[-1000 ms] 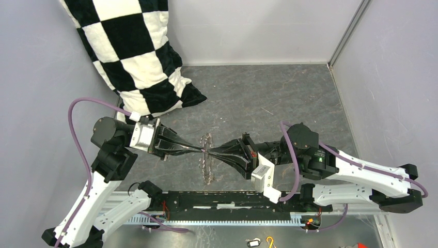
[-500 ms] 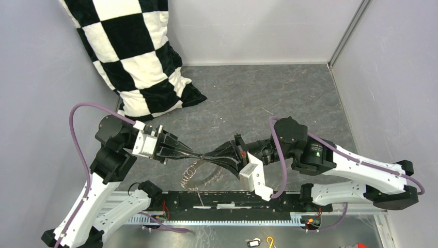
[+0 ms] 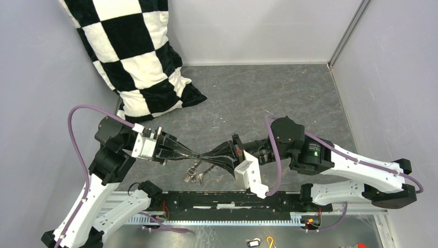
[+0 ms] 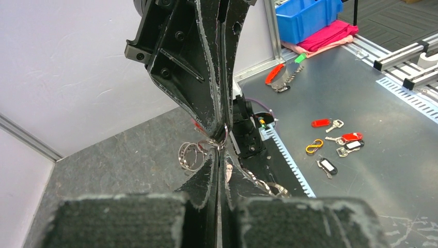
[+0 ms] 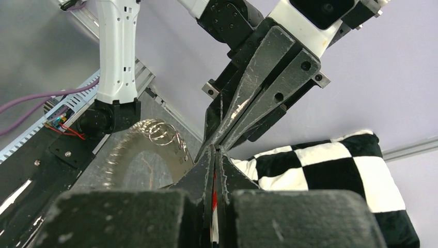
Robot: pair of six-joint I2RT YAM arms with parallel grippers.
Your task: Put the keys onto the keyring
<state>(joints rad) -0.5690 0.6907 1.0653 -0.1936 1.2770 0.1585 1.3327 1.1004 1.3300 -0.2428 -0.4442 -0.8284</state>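
Observation:
My left gripper (image 3: 198,154) and right gripper (image 3: 203,155) meet tip to tip above the grey floor, both shut. The keyring (image 3: 194,174), a thin grey hoop with a toothed fringe, hangs bunched below the tips. In the left wrist view my left gripper (image 4: 219,152) pinches the ring wire, with its small loops (image 4: 190,155) to the left. In the right wrist view my right gripper (image 5: 215,151) is shut on a red-headed key (image 5: 213,192), seen as a red sliver between the fingers, with the keyring (image 5: 135,155) to the left. The black-headed key cannot be made out.
A black-and-white checked cushion (image 3: 135,57) lies at the back left. The black rail (image 3: 232,201) runs along the near edge. On the metal shelf beyond it lie a yellow hook (image 4: 314,146), red tags (image 4: 321,123), a dark tag (image 4: 328,166) and a blue bin (image 4: 307,18).
Both grippers barely moved, still tip to tip. The keyring, first an upright hoop between them, has dropped and now hangs bunched below the tips.

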